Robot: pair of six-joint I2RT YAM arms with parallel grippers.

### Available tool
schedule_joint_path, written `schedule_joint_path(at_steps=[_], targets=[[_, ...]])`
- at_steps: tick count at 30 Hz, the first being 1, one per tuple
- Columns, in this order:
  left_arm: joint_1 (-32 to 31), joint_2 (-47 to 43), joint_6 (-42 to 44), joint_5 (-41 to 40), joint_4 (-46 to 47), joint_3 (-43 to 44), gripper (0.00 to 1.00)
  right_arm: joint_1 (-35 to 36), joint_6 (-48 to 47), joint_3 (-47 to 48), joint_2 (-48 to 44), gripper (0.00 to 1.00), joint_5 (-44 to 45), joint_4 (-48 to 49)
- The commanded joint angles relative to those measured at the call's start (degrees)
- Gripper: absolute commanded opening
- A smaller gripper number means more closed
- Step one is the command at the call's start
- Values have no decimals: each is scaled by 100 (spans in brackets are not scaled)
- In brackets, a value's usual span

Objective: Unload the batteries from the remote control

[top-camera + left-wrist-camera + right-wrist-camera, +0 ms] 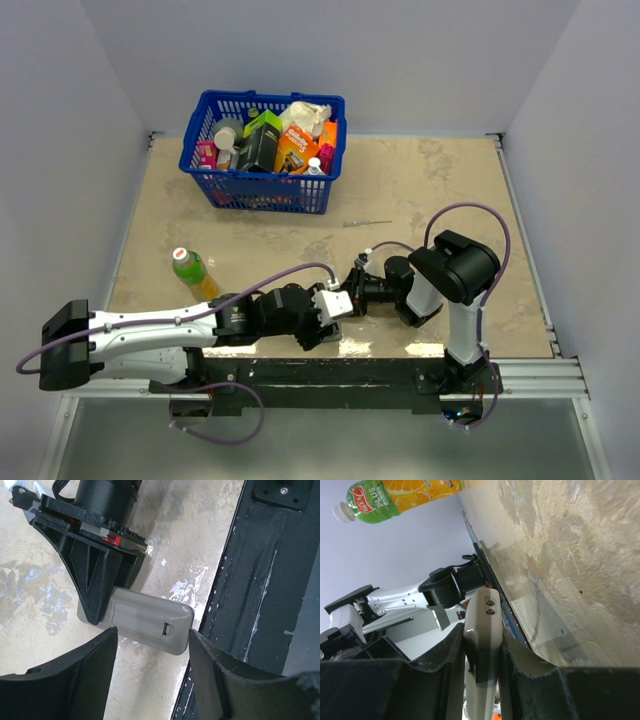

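The grey remote control (150, 622) hangs just above the table near its front edge, back side facing the left wrist camera. Its battery cover (140, 620) sits in place, latch (168, 628) at the free end. The batteries are hidden. My right gripper (482, 645) is shut on the remote control (481, 625), pads pressed on its front and back faces. My left gripper (152, 652) stands open, its fingertips (200, 645) either side of the remote's free end without clamping it. In the top view both grippers meet: left (335, 315), right (352, 287).
A blue basket (262, 190) full of packages stands at the back. An orange-juice bottle (192, 272) lies just behind my left arm. A thin grey tool (367, 223) lies mid-table. The black mounting rail (250, 580) runs right beside the remote.
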Motion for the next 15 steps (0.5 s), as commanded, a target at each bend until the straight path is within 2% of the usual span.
schedule_joint_path(at_steps=[1,15], targets=[[-42,82,-101,-75,226,-9,63,-33,167,-57,-117,0,-19,2832],[-33,416,-66,-286,164,44,63,-42,62,-110,-81,0,-134,2841]])
